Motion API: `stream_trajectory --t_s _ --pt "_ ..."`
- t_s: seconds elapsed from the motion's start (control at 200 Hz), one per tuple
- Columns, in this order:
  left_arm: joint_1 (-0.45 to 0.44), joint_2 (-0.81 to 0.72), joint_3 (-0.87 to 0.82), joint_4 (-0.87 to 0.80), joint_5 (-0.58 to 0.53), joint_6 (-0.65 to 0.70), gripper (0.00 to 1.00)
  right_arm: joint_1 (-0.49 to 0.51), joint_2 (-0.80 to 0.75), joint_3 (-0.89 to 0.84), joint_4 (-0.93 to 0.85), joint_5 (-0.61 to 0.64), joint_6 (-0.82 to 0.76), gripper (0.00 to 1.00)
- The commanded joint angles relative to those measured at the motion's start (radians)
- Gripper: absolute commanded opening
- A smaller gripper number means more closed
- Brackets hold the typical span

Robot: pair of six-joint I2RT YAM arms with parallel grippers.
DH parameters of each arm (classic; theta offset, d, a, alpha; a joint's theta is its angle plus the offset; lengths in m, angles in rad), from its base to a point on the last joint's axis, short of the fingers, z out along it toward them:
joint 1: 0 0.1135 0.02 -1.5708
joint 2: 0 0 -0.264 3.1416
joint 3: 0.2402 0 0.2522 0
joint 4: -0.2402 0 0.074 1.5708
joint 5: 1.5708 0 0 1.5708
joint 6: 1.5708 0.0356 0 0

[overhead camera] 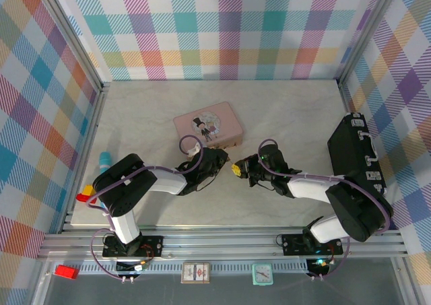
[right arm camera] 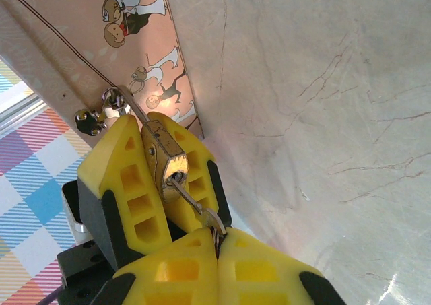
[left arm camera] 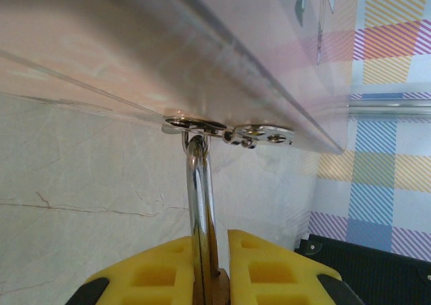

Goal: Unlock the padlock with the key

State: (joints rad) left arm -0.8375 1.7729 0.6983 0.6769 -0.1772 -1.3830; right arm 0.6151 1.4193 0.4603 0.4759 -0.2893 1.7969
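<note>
The padlock (right arm camera: 167, 158) hangs from the hasp (right arm camera: 111, 104) on the near edge of the tin (right arm camera: 128, 42). The left claw (right arm camera: 161, 143) is clamped across its brass body, one yellow pad on each face. The right claw (right arm camera: 217, 243) is pinched closed on the bow of the key (right arm camera: 192, 198), and the blade looks seated in the keyhole at the padlock's free end.

The relation that matters is the line: right claw, key shaft, padlock body and shackle (left arm camera: 199, 204) all lie nearly on one axis, running from the right claw toward the tin. The padlock sits just ahead of the right claw's fingertips, so that arm does the turning and the left one braces. I judge the next move to be a roll of the right wrist about the shaft, with no sideways push, or the thin blade may bind or bend.

The right wrist view gives the key entering the lock, low over the table (right arm camera: 323, 83). The left wrist view gives the shackle rising between its own pads and through the hasp ring. From above, the two claws meet nose to nose in front of the tin. Whether the shackle has sprung I cannot tell
</note>
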Motion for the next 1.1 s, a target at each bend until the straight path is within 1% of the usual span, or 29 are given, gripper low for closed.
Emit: stream_trajectory --t_s 0.0,0.475,0.725,1.095 --pt "-0.044 0.042 -0.005 -0.027 0.177 -0.089 0.00 0.002 0.012 0.000 0.009 -0.008 -0.010 0.00" --pt "-0.043 0.045 0.001 -0.019 0.193 -0.090 0.00 0.008 0.067 0.020 0.068 -0.030 0.001 0.00" --pt "-0.043 0.053 0.007 -0.021 0.196 -0.090 0.00 0.009 0.046 0.032 0.037 -0.022 -0.013 0.00" --pt "-0.043 0.056 0.012 -0.023 0.199 -0.087 0.00 0.008 0.050 0.041 0.054 -0.028 -0.011 0.00"
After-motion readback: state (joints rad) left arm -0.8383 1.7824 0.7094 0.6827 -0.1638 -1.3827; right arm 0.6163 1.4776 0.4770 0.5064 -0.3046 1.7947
